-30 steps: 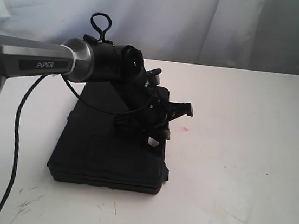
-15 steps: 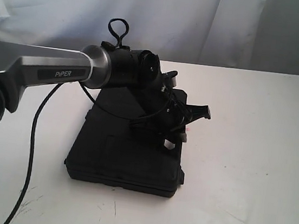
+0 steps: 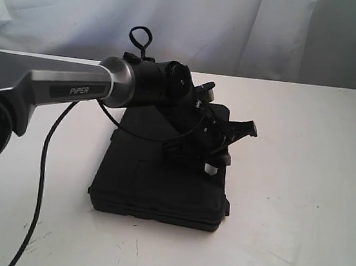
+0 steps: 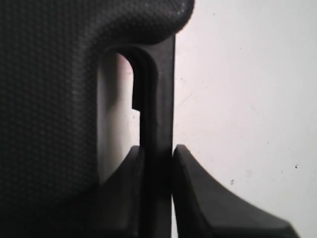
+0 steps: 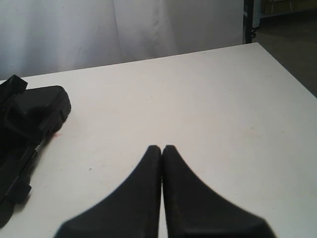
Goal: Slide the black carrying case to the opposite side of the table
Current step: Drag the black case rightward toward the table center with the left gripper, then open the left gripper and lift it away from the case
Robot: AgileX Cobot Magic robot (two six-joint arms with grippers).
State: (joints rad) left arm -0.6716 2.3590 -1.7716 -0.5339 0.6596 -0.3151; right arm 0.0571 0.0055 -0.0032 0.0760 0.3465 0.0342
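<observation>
The white bench point(image 3: 301, 187) runs wide to the right of the black carrying case point(image 3: 152, 182), which lies flat left of centre. My right claw point(image 5: 162, 148) is closed on nothing, above the bench and well apart from the case. My left claw point(image 4: 157, 151) is almost closed, pinching the thin handle point(image 4: 161, 89) at the case's right edge. I judge a low, level pull straight rightward best, without lifting, so the case neither tips nor swivels.
</observation>
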